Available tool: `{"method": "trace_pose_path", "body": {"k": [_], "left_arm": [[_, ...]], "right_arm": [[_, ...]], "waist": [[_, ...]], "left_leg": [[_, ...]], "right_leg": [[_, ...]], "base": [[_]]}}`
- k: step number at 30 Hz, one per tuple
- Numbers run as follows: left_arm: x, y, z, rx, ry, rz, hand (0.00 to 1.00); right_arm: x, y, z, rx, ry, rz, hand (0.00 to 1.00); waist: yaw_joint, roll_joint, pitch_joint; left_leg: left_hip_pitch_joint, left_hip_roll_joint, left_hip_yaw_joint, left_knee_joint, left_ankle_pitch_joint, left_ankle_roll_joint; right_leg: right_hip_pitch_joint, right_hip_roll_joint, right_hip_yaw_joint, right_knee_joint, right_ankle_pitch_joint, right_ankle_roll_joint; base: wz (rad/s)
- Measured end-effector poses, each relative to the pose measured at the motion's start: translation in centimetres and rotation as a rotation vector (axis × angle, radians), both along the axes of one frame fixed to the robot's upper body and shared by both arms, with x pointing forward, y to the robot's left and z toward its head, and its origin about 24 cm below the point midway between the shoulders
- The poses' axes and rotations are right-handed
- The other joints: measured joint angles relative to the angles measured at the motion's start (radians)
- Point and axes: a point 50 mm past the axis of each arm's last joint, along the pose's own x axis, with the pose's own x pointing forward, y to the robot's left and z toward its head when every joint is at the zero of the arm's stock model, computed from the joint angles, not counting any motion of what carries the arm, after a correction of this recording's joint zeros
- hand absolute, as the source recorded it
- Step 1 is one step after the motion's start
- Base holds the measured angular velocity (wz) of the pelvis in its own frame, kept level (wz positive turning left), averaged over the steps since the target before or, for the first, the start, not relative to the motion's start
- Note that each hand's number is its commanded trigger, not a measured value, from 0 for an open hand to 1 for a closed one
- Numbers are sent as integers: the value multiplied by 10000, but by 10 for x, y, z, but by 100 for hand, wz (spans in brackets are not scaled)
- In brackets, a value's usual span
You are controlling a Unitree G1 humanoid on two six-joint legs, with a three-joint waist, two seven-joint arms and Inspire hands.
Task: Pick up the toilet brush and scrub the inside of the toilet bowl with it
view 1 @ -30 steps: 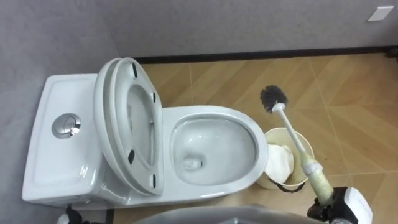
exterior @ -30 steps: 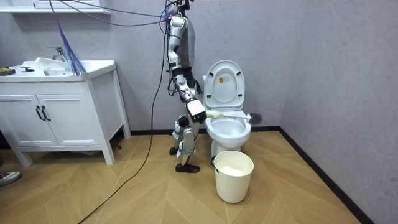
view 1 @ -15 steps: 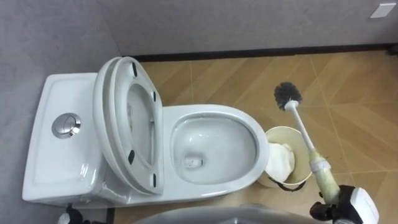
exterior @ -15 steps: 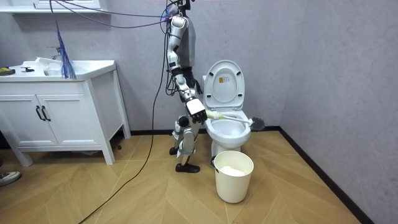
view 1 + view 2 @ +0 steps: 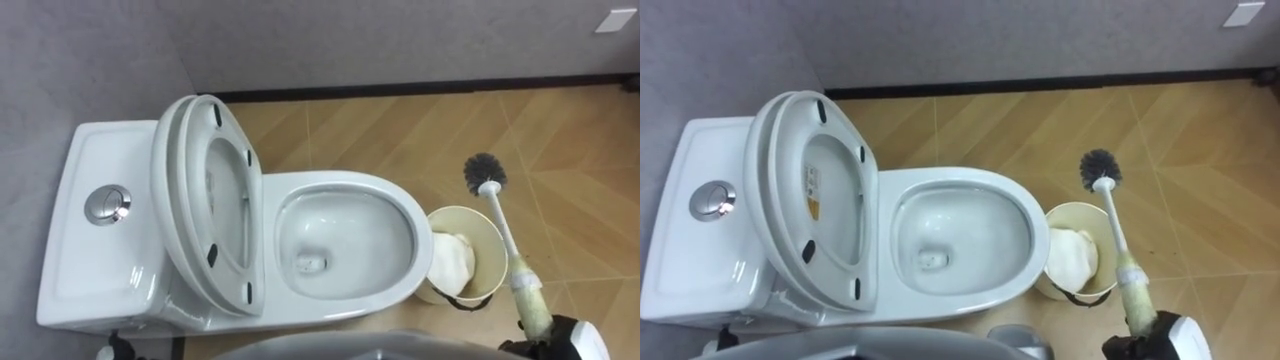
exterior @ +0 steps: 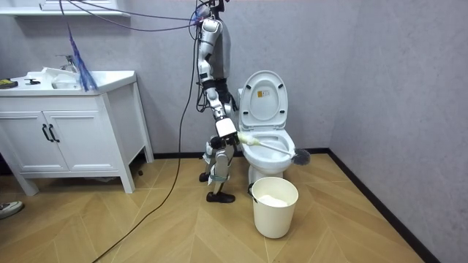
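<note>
A white toilet (image 5: 130, 260) stands with lid and seat (image 5: 205, 200) raised against its tank, and its bowl (image 5: 345, 240) is uncovered. My right hand (image 5: 562, 342) at the lower right edge is shut on the cream handle of the toilet brush (image 5: 530, 305). The white shaft runs up over the pail to the dark bristle head (image 5: 485, 172), which hangs over the floor to the right of the bowl. In the room view I stand at the toilet's side (image 6: 267, 124), with the brush head (image 6: 301, 155) past the bowl's front. A bit of my left hand (image 5: 105, 350) shows at the bottom edge.
A cream pail (image 5: 442, 214) with white material inside stands on the wood floor right beside the bowl's front; it is the pail (image 6: 275, 207) nearest the camera. A grey wall with dark skirting is close behind. A white sink cabinet (image 6: 66, 131) stands at the room view's left.
My right hand has swung the brush to my right, away from the bowl. In the room view the bristle head has dropped lower, past the bowl's front. The toilet and pail have stayed put.
</note>
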Motion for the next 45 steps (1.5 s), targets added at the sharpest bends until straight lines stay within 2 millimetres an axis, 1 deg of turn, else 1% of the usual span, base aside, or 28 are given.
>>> {"method": "trace_pose_path", "body": {"k": [4,12,19,23,31,32,34,35,37,40,45], "left_arm": [[-2,0,0,-3,45,2,0],[-7,0,0,128,288,-317,0],[-7,-1,-1,202,371,-475,0],[-8,-1,-1,298,539,-815,0],[-8,-1,-1,259,554,-790,0],[-6,-1,-1,264,514,-764,0],[-6,0,-1,246,516,-703,0],[-6,0,-1,242,522,-699,0],[-7,0,-1,222,548,-695,0],[-3,0,-1,221,453,-723,0],[-7,0,-1,169,562,-699,0]], "right_arm": [[-2,0,0,17,51,-35,0],[-14,1,-3,82,530,-177,0],[-15,2,-4,229,634,-149,0],[-17,3,-7,528,826,-136,0],[-17,5,-9,1194,1086,-29,0],[-17,6,-10,1324,1157,-35,0],[-18,6,-11,1503,1255,-43,0],[-19,7,-11,1628,1310,-36,0],[-19,7,-12,1794,1372,-25,0],[-21,8,-13,1983,1551,-42,0],[-25,9,-15,2258,1810,-63,0]], "waist": [[-19,10,1],[-52,15,7],[-52,21,8],[-52,11,7],[2,-11,-6],[6,-41,-22],[8,-42,-16],[9,-78,-31],[15,-98,-35],[-26,-101,-21],[-3,-129,-25]], "left_leg": [[3,2,-3,0,0,0],[191,6,-2,0,0,0],[194,5,-4,-1,0,0],[229,3,12,-7,0,0],[206,3,-37,-7,0,0],[202,4,-48,-6,0,0],[189,6,-55,-6,0,0],[190,5,-56,-6,0,0],[175,4,-72,-5,0,0],[154,-5,-279,-4,0,0],[150,-2,-305,-7,0,0]], "right_leg": [[2,2,0,-5,7,-2],[312,-6,-35,-176,36,13],[304,-7,-39,-177,36,14],[309,-9,-29,-177,36,14],[309,-16,-69,-181,36,14],[309,-17,-72,-180,36,14],[308,-19,-81,-186,36,14],[309,-20,-81,-187,36,14],[307,-28,-105,-182,36,14],[311,-46,-194,-210,35,15],[361,-42,-207,-268,37,16]], "base": [[0],[1],[0],[0],[0],[0],[0],[0],[2],[8],[0]]}}
